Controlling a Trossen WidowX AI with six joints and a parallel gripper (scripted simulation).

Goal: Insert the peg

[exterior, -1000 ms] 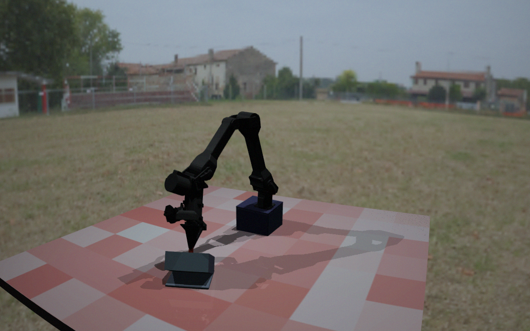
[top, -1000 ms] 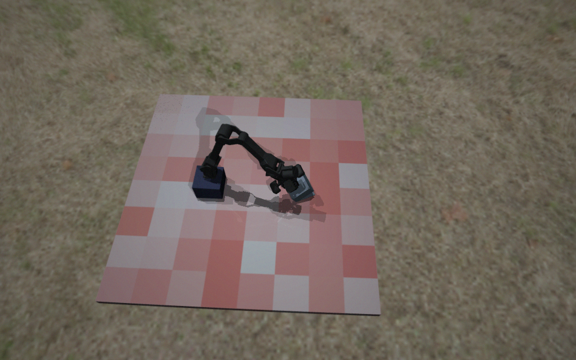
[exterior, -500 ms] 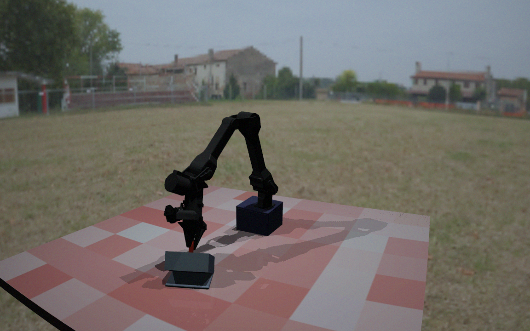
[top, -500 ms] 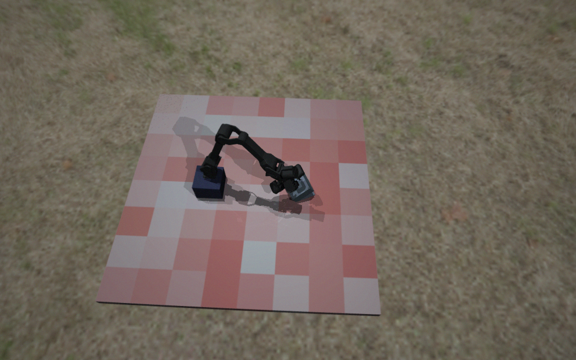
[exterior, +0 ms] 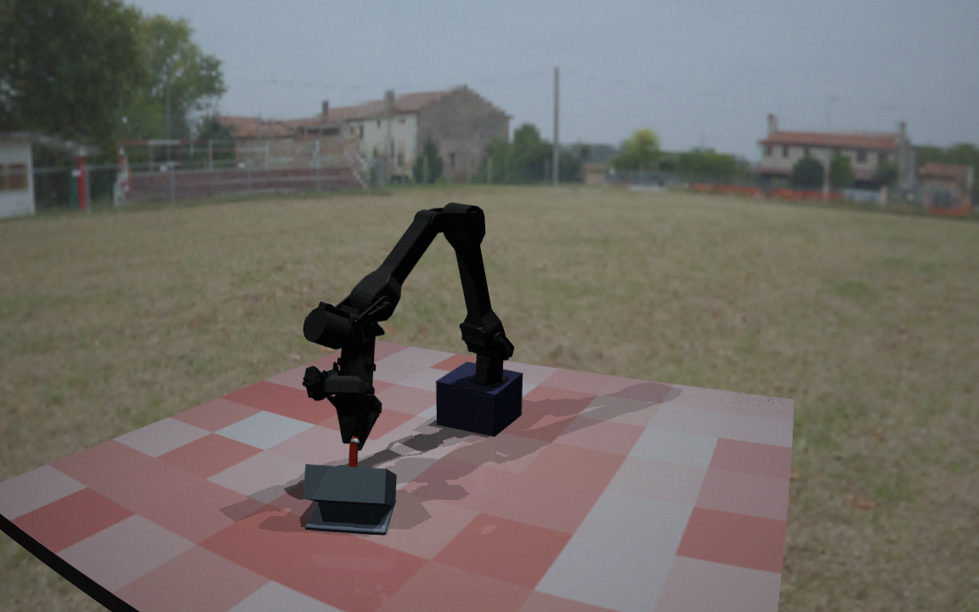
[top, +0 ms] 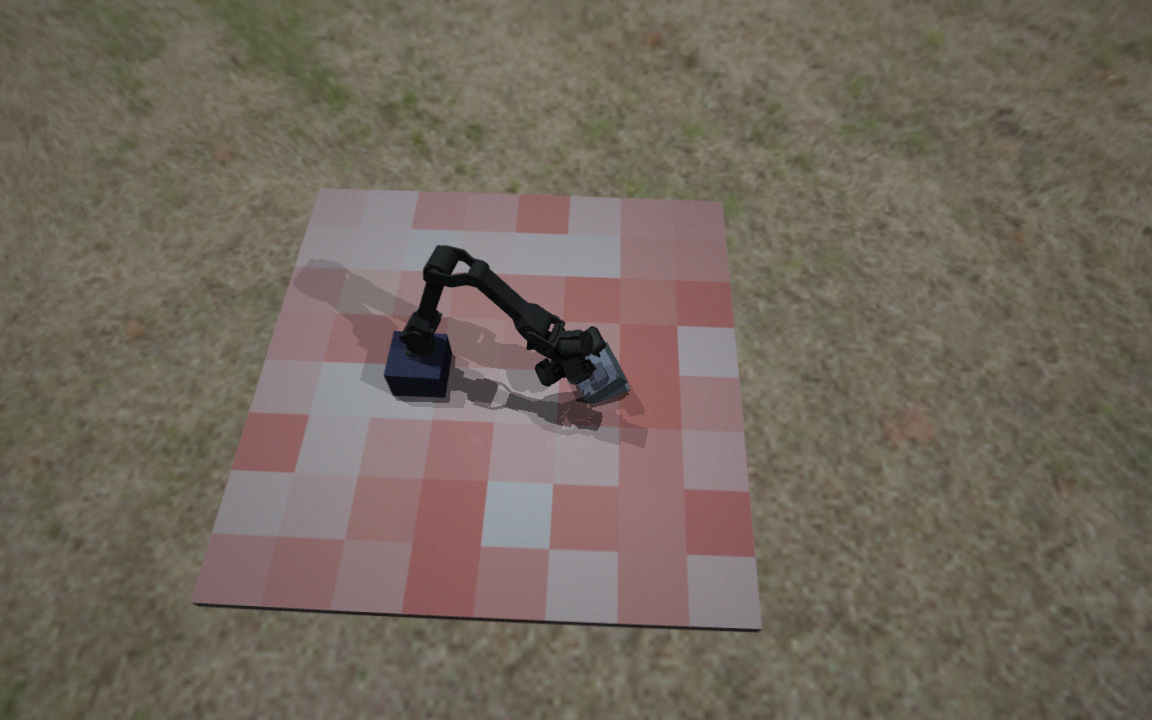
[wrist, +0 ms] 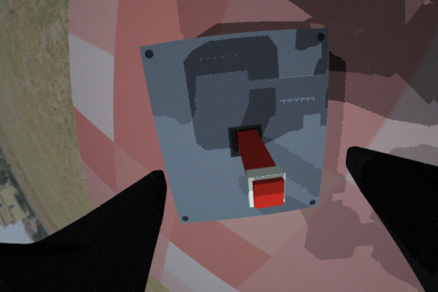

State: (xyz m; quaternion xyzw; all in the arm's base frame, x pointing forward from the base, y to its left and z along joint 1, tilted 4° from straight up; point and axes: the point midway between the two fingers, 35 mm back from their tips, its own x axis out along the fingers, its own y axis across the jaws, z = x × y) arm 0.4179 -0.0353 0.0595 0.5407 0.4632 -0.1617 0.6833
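Note:
A red square peg (wrist: 258,167) (exterior: 353,453) sticks in the square hole (wrist: 233,142) of the grey sloped panel (wrist: 173,98) (exterior: 347,487) (top: 609,379). Its pale-rimmed top end juts out of the panel's face. My gripper (wrist: 259,168) (exterior: 357,430) is open, with its two black fingers spread wide on either side of the peg and not touching it. It hangs just above the peg's top end. In the top view the hand covers the peg.
The arm's dark blue base block (top: 417,365) (exterior: 478,405) stands behind the panel on the red and white checkered table (top: 473,573) (exterior: 630,532). Grass lies all around the table's edges.

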